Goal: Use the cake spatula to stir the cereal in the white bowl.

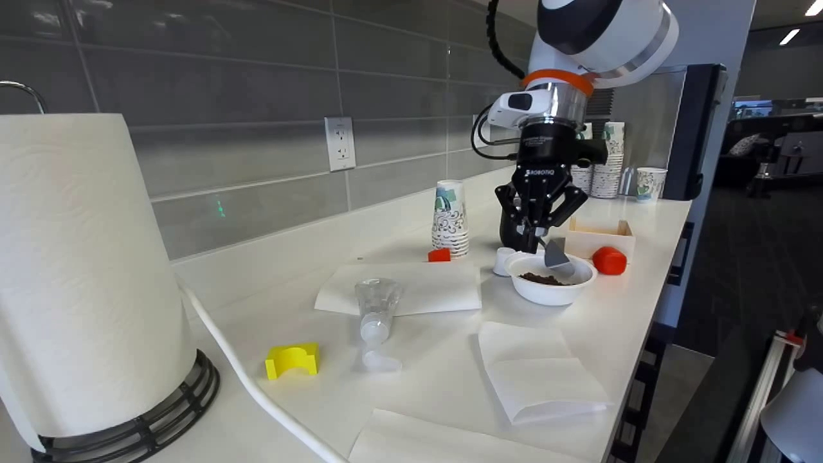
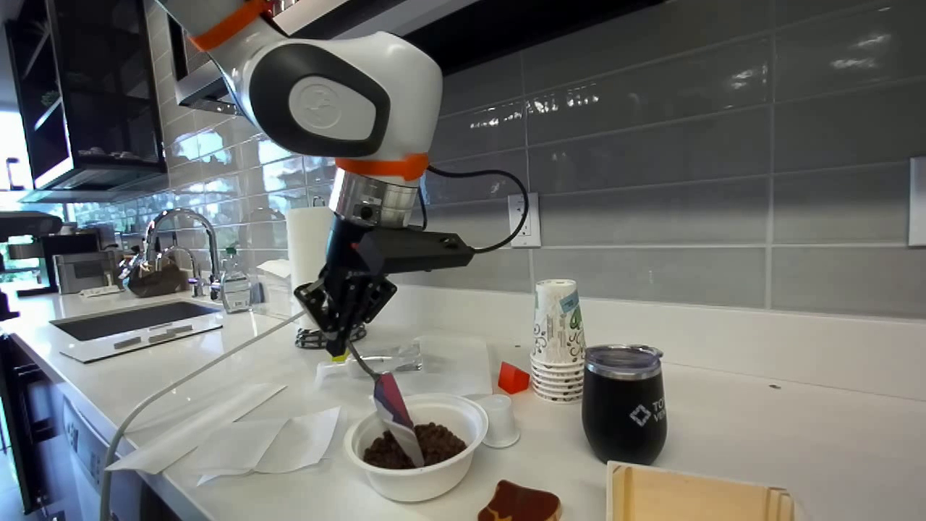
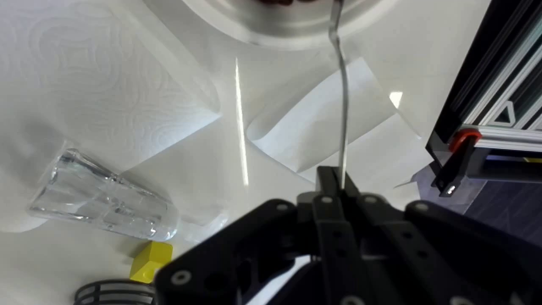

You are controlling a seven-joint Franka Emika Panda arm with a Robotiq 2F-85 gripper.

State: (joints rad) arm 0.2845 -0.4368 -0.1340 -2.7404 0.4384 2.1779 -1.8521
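My gripper [image 1: 531, 239] is shut on the cake spatula's thin metal handle, also seen at my fingertips [image 3: 332, 178] in the wrist view. The cake spatula [image 2: 394, 412] slants down from the gripper [image 2: 341, 346], its flat blade inside the white bowl with the tip at the cereal. Its blade [image 1: 557, 257] also shows in an exterior view, and its shank [image 3: 344, 97] in the wrist view. The white bowl [image 2: 416, 486] stands upright on the counter, also seen here [image 1: 550, 294]. Dark brown cereal [image 2: 443, 443] covers its bottom. The wrist view shows only the bowl's near rim [image 3: 275, 40].
A small white cup [image 2: 499, 421] stands close beside the bowl. A black tumbler [image 2: 623, 412], stacked paper cups [image 2: 558, 340], a wooden box [image 1: 598, 241] and a red round thing [image 1: 609, 260] are near. Paper sheets [image 1: 543, 373], a clear bottle [image 1: 377, 305] and a yellow block [image 1: 292, 360] lie on the counter.
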